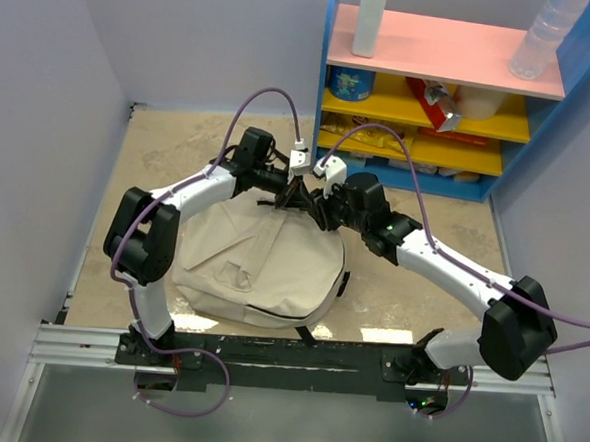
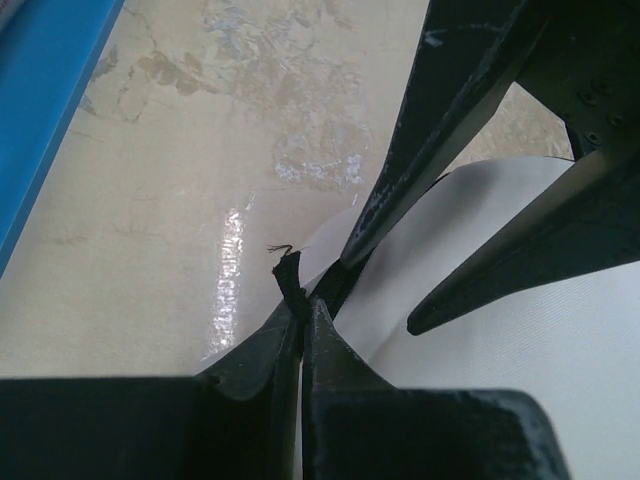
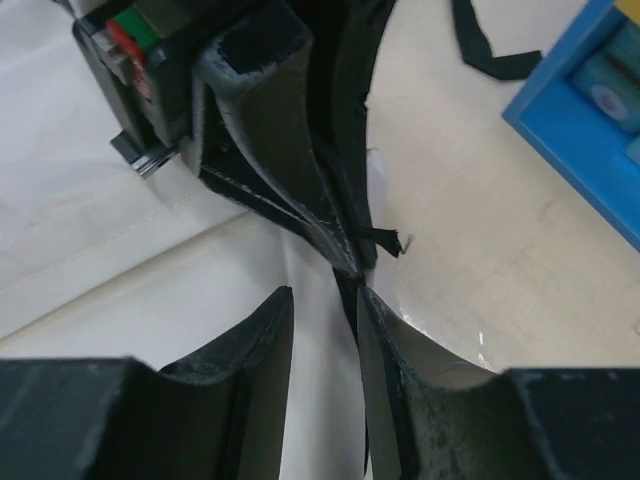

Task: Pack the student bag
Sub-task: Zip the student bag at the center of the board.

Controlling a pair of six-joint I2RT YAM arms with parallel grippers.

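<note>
My left pincer (image 2: 298,305) is pressed together on a black strap (image 2: 288,272) at the far edge of the bag (image 1: 257,264). The bag lies slumped, nearer than both pincers. My right pincer (image 3: 322,300), just right, stands spread astride that same edge. Packing looks barely begun: the bag seems unopened, with nothing going in.
</note>
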